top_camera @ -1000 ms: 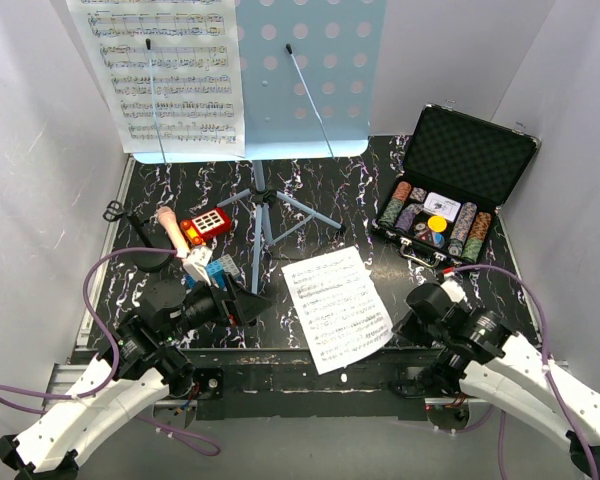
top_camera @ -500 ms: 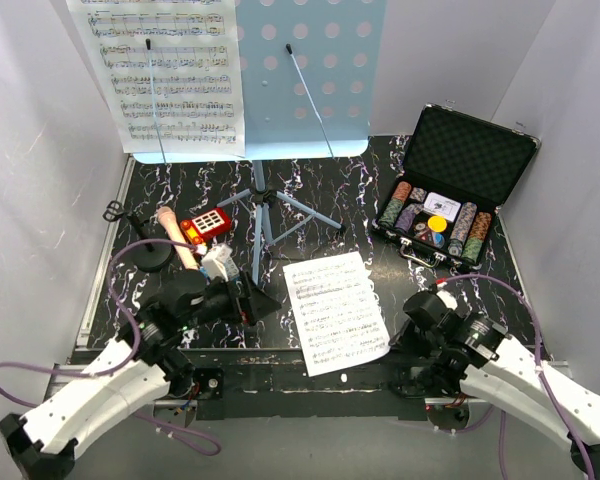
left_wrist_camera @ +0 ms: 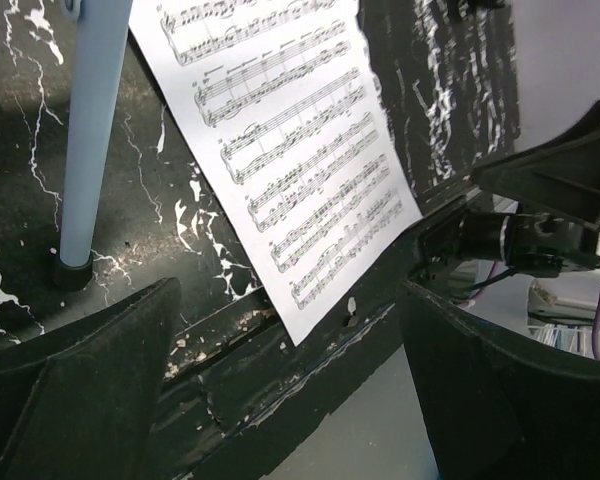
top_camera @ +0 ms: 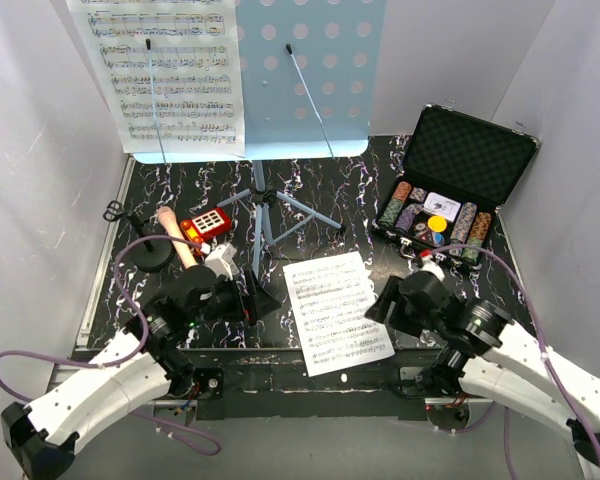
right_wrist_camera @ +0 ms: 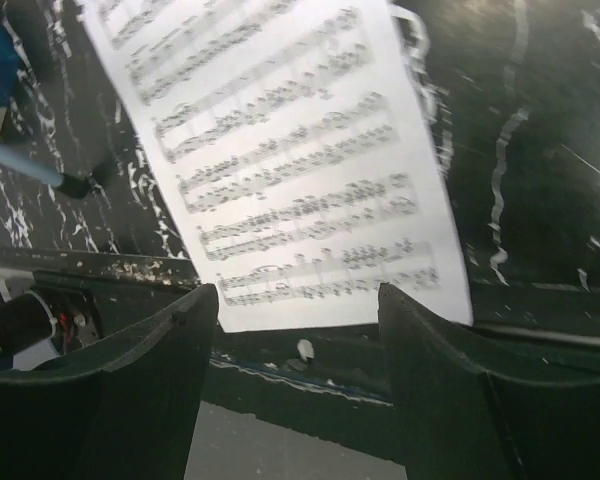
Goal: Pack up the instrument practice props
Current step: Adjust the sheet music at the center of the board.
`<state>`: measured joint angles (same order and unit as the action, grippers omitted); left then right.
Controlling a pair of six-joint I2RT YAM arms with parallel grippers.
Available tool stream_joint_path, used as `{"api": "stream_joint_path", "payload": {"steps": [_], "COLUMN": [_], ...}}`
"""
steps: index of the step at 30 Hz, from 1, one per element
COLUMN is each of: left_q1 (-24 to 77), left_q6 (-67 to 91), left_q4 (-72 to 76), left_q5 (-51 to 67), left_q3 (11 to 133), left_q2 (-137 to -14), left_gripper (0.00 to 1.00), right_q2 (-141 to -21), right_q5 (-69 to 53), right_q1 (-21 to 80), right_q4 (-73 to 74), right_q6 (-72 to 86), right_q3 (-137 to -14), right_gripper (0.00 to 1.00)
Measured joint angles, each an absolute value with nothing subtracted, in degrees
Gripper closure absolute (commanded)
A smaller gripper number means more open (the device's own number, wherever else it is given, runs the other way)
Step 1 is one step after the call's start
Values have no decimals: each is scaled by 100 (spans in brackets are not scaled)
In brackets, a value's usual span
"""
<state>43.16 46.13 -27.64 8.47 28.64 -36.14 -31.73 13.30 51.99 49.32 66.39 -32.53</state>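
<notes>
Okay: white loose page (top_camera: 337, 311) of printed staves lies flat on the black marbled tabletop (top_camera: 380, 170), front centre, its near corner reaching over the front edge. The wrist views show the same page (left_wrist_camera: 280, 150) (right_wrist_camera: 290, 170), blurred in the right one. Light-blue perforated music stand (top_camera: 300, 80) is upright at the back on tripod legs. A second page (top_camera: 165, 75) rests on its desk, left side. Pale-headed microphone (top_camera: 172, 235) beside a black round base sits left of the legs. Left tool (top_camera: 258, 303) is just left of the loose page, fingers spread wide, nothing between them. Right tool (top_camera: 380, 305) is at the page's right edge, also wide and holding nothing. Open black case (top_camera: 455, 190) of chips sits far right.
</notes>
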Motion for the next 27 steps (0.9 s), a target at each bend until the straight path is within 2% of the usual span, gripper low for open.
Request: {"api": "stream_joint_path", "payload": {"steps": [3, 8, 12, 14, 21, 27], "left_q1": [4318, 4324, 4324, 4324, 4324, 4327], "left_q6": [4657, 4786, 4925, 4993, 5227, 5367], "left_q4": [-2851, -3020, -3317, -3461, -3778, -3970], "left_q5": [718, 429, 64, -117, -563, -749], "left_q3": [2864, 2867, 2899, 2917, 2989, 3017], "left_q2": [-3109, -2453, -2296, -2200, -1728, -1564], "left_gripper": [11, 11, 11, 11, 11, 10], "right_q2": [-4143, -6772, -8226, -8764, -9889, -10418], "right_q5": [1291, 1212, 972, 834, 698, 775], "right_q1": [5417, 5970, 6104, 6141, 6368, 6589], "right_q4": [4375, 3511, 3089, 2971, 3011, 3199], "right_q6": [6121, 5284, 4737, 4466, 3747, 3507], "right_q3": [-3634, -4746, -5531, -5905, -7100, -7328], "right_gripper": [39, 51, 57, 57, 40, 38]}}
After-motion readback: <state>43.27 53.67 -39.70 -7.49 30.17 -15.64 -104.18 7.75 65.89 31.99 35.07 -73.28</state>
